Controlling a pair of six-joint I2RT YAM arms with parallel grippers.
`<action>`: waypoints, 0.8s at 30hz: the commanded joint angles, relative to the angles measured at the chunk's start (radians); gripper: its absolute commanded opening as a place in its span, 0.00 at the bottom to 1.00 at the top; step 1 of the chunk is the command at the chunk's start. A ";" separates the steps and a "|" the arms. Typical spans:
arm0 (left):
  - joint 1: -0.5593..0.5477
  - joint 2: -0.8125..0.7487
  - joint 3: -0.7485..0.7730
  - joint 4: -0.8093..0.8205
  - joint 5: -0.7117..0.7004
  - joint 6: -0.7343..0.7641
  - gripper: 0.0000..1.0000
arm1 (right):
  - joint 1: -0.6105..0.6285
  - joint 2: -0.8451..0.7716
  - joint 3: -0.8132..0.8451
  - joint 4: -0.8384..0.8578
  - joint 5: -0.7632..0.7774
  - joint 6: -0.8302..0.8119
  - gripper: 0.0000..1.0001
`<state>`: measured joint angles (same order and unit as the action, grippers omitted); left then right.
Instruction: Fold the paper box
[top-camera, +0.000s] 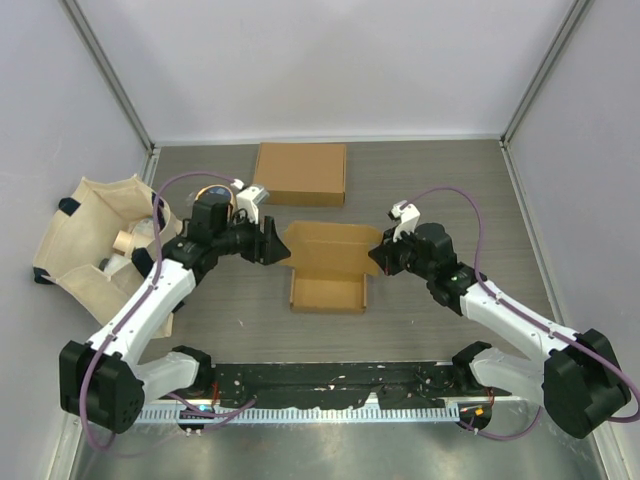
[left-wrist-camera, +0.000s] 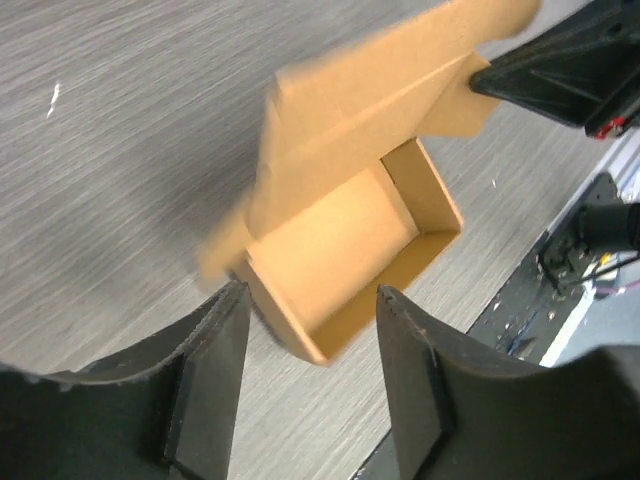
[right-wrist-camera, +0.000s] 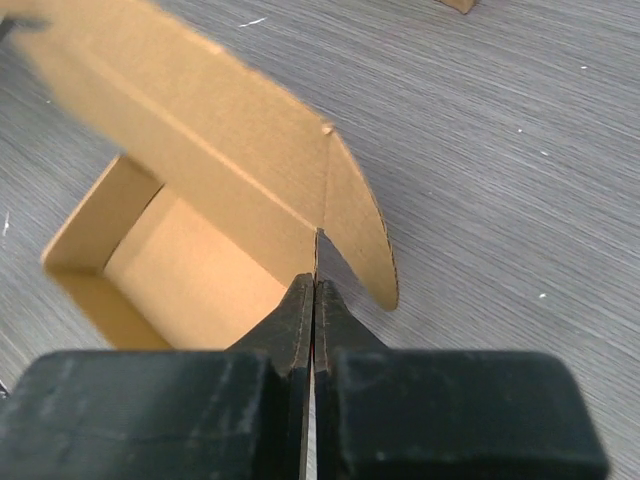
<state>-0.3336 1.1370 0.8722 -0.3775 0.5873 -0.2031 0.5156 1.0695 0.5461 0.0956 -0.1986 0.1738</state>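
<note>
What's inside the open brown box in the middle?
Nothing that shows. The paper box has only its bare brown floor and walls inside. Its raised lid hangs over the back part, so what lies under there is hidden.

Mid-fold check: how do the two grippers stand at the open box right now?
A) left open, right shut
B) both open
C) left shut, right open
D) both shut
A: the left gripper has its fingers apart, with a corner of the paper box just ahead of them, while the right gripper has its fingers pressed together at the edge of the raised lid.
</note>
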 joint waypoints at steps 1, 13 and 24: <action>-0.001 -0.133 -0.009 -0.050 -0.188 -0.084 0.64 | -0.002 -0.005 0.008 0.018 0.041 -0.033 0.01; 0.005 -0.199 -0.171 0.175 -0.342 -0.027 0.76 | -0.002 -0.003 0.054 -0.060 0.015 -0.050 0.01; 0.005 0.133 -0.070 0.357 -0.121 0.119 0.73 | -0.002 -0.025 0.025 -0.024 -0.027 -0.042 0.01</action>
<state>-0.3317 1.2251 0.7280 -0.1532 0.3489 -0.1810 0.5148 1.0786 0.5686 0.0521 -0.2085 0.1417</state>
